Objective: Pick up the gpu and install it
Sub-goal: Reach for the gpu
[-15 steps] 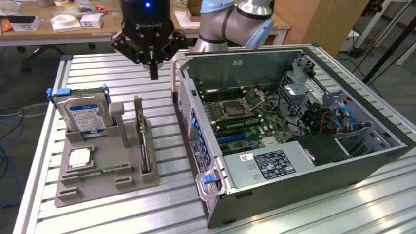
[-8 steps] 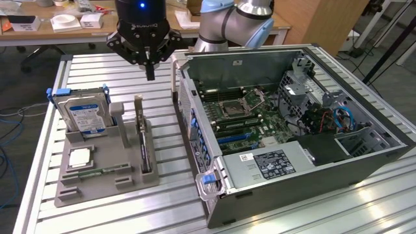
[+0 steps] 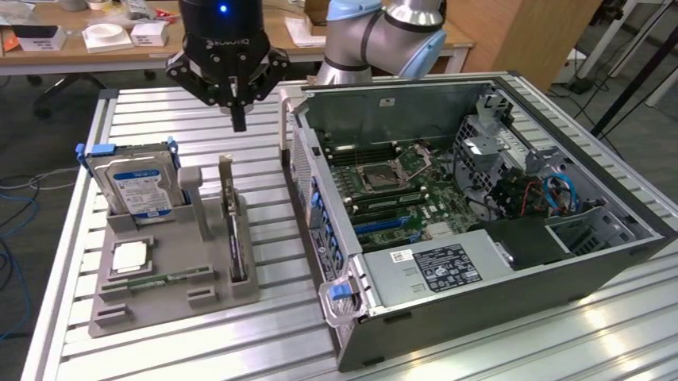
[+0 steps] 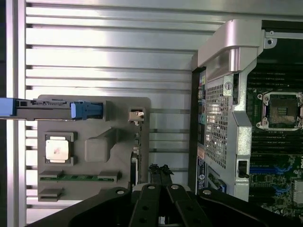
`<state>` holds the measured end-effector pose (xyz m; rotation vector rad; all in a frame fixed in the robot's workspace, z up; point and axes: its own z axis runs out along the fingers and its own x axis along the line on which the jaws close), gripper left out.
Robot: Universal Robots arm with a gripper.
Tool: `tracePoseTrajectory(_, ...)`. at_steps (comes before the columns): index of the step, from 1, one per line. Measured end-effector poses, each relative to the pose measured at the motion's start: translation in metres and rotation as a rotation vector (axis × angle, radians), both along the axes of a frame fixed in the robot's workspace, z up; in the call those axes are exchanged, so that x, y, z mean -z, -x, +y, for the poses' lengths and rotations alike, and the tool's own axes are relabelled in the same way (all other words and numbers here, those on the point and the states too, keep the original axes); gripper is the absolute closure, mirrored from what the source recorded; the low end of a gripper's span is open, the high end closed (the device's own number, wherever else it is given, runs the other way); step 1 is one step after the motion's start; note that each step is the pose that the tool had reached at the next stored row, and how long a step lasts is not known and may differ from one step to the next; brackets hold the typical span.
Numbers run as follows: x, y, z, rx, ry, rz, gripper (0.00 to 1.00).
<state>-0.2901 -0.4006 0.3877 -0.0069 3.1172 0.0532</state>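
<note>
Well, thin dark gpu (image 3: 233, 230), standing edgewise

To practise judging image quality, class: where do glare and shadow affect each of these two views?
Exterior view: light glares in bright patches off the ribbed aluminium table beside the open black computer case. Wrist view: that table's slats are washed out almost white, while the black pincer stands as a dark silhouette with little surface detail.

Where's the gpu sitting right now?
In the exterior view the gpu stands on edge in the grey holder, between the hard drive on that view's left and the open computer case on its right, beneath the shut gripper.
</note>
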Motion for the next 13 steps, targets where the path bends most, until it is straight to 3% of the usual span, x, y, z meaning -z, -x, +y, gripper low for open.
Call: tracePoseTrajectory(13, 0.0002, 0.0079, 0.0, 0.0, 0.0, 0.0, 0.89)
